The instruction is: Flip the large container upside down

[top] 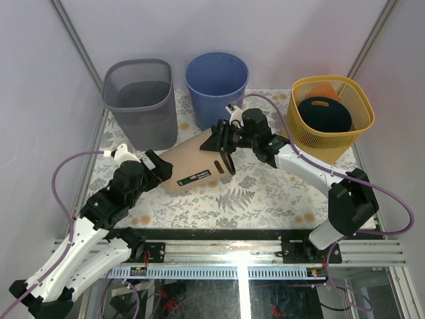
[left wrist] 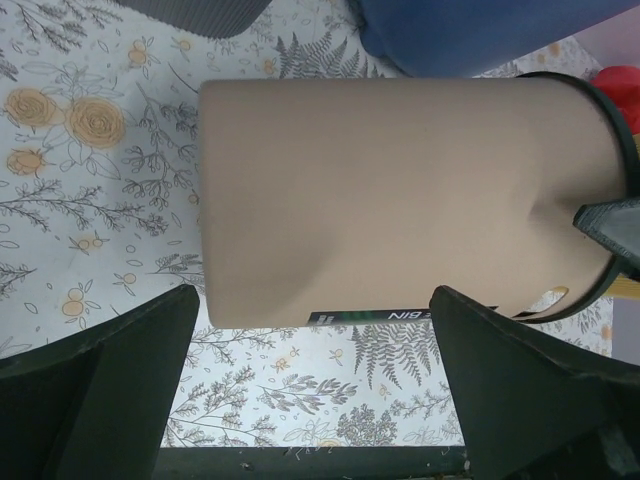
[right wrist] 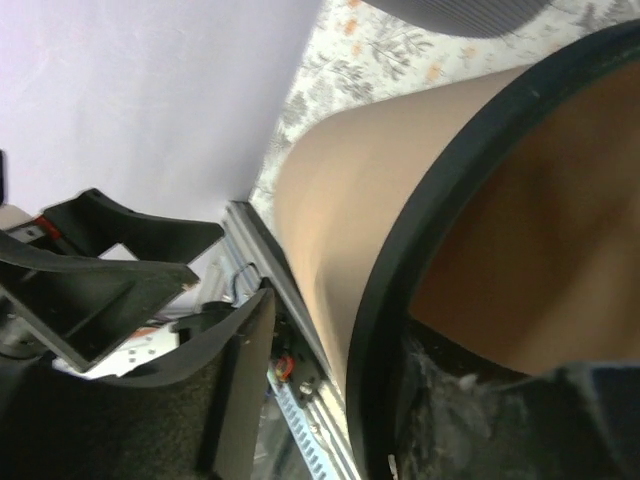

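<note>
A grey mesh bin (top: 141, 100), a blue bin (top: 216, 80) and a yellow basket (top: 330, 116) holding a dark round item over something orange line the back of the floral tablecloth (top: 265, 193). Just in front of the two bins, the large tan container (top: 192, 166) lies on its side. The right gripper (top: 218, 138) straddles its black rim with jaws parted, while the left gripper (top: 161, 170) gapes wide at its base.
</note>
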Controlling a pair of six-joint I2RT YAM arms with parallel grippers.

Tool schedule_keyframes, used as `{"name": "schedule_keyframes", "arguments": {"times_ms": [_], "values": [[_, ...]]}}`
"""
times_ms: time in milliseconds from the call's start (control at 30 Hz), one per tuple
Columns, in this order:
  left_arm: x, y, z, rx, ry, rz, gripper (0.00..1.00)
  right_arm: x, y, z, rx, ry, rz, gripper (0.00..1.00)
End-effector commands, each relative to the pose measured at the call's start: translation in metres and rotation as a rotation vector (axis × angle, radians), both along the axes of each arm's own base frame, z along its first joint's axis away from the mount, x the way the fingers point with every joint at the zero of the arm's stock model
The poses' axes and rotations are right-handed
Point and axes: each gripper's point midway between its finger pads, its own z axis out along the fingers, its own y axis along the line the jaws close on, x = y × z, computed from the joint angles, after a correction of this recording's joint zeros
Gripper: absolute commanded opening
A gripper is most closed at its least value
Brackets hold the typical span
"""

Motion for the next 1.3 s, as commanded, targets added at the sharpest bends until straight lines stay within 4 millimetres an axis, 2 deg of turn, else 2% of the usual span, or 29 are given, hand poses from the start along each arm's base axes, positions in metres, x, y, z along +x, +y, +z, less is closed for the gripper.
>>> {"name": "schedule_keyframes", "arguments": {"times_ms": [0, 367, 700, 900, 1100, 1267], "values": [[0.008, -0.011, -0.004, -0.052, 0.001, 0.006, 1.0, 0.001, -0.013, -0.005, -0.1, -0.057, -0.031, 0.53], [0.023, -0.017, -0.016, -0.052, -0.003, 0.031, 1.0, 0.015, -0.053, -0.027, -0.378, -0.09, -0.144, 0.58], [0.048, -0.02, -0.022, -0.021, -0.015, 0.029, 1.0, 0.023, -0.085, -0.024, -0.589, -0.16, -0.245, 0.58], [0.052, -0.019, -0.024, -0.038, -0.022, 0.015, 1.0, 0.026, -0.083, -0.025, -0.663, -0.22, -0.297, 0.54], [0.05, -0.02, -0.018, -0.032, -0.025, -0.013, 1.0, 0.032, -0.066, -0.024, -0.74, -0.34, -0.412, 0.51], [0.047, -0.018, -0.015, -0.009, -0.026, -0.026, 1.0, 0.039, -0.065, -0.033, -0.776, -0.378, -0.532, 0.41]]}}
